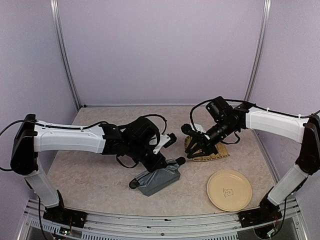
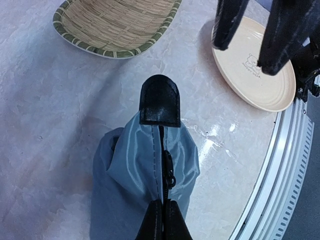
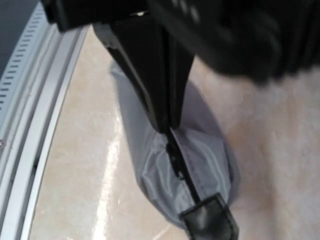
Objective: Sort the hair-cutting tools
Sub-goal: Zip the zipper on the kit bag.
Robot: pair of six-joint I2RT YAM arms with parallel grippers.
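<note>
looks barely started: no hair-cutting tools in sight, presumably inside the pouch (image 1: 157, 180); none yet on basket (image 2: 115, 20) or plate (image 2: 250, 75). left gripper (image 2: 162, 220) clenched on the pouch's zip seam, right gripper (image 1: 198, 150) spread, grasping nothing.

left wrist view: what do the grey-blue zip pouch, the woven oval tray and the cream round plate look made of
Grey-blue zip pouch: thin synthetic fabric, probably nylon; slight sheen, soft creases. Green-rimmed woven oval tray: looks like bamboo or straw strips, matt. Cream round plate: smooth, faintly glossy, plastic or ceramic.
</note>
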